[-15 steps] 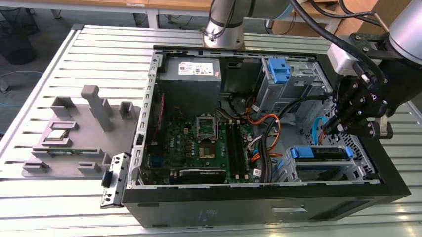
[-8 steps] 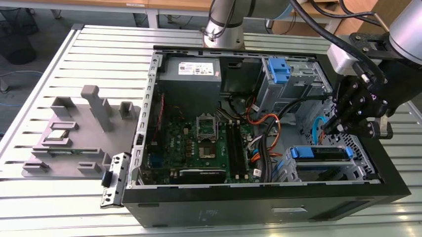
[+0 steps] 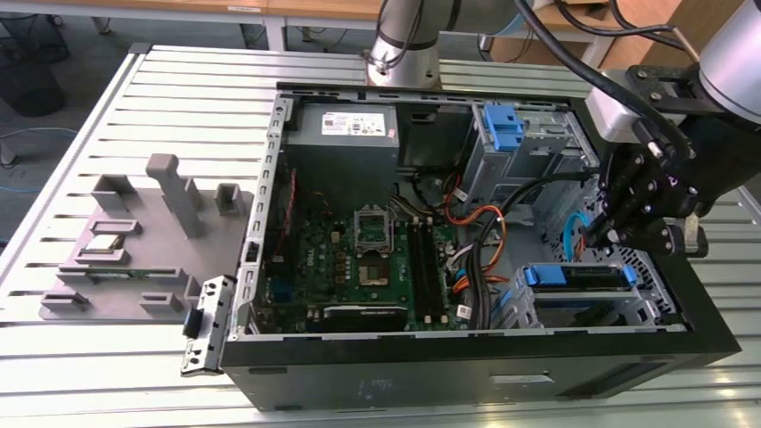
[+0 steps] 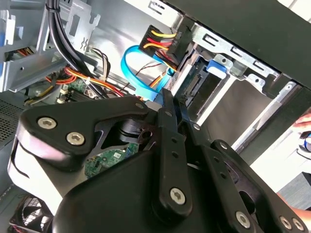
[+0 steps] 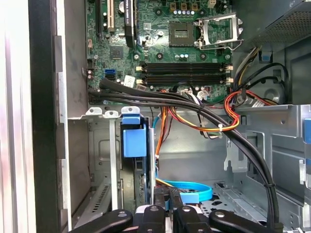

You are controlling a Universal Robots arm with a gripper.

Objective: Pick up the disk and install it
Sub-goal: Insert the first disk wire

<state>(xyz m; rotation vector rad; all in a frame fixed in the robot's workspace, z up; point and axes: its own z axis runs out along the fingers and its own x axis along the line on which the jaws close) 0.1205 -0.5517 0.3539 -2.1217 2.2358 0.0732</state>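
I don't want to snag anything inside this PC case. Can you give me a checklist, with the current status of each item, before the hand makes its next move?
1. The disk sits in the bay beneath the hand, blue bracket uppermost: ok.
2. The disk is pushed fully home: cannot tell.
3. The hand is apart from the disk: cannot tell; they are close.
4. The blue data cable is clear of the hand: not ok, it loops right beside it.
5. The black cable bundle is clear of the hand: not ok, it runs close beside it.
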